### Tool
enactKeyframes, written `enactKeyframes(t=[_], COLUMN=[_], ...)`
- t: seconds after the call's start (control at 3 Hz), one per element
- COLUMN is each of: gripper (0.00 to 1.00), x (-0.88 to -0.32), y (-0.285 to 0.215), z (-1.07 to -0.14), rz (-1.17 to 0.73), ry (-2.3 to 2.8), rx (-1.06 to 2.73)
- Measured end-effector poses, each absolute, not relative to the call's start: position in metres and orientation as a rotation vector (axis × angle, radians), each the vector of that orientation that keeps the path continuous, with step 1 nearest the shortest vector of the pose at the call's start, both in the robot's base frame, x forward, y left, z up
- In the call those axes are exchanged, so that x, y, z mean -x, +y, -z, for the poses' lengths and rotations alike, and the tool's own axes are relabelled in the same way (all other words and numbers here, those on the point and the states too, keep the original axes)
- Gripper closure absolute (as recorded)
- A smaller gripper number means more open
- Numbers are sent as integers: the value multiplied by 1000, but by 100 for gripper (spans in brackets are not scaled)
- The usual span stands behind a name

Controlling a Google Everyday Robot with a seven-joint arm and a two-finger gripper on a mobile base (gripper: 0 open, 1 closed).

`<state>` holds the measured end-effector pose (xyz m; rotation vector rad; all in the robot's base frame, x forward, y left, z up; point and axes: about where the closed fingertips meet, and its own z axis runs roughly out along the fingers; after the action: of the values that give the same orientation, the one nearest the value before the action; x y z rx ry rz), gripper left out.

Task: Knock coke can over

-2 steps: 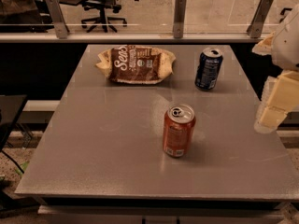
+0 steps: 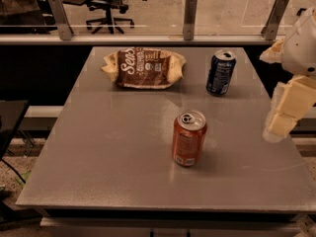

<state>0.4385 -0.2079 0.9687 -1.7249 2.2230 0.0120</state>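
Camera view: gripper [image 2: 275, 128] edging in, coke can [image 2: 189, 138] untouched
Can's upright mid-table [image 2: 98, 157], same spot as before; gripper's by the right edge, a touch closer, and it's open, so the knock's yet to come

A grey table [image 2: 98, 157] stands before a glass railing [image 2: 189, 19], an office chair [image 2: 106, 8] beyond.

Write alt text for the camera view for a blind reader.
An upright coke can stands near the middle of a table; the gripper hangs to its right, apart from it. Farther back are a dark blue can and a snack bag.
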Motion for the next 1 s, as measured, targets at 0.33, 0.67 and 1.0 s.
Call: enactKeyframes(t=[0.33, 0.67, 1.0], gripper=[0, 0, 0], x=[-433, -427, -428], y=[-186, -155, -134], z=[-959, -942, -928], rz=[-157, -278, -338], ry=[2114, 1975, 1898], rx=[1687, 1659, 1635])
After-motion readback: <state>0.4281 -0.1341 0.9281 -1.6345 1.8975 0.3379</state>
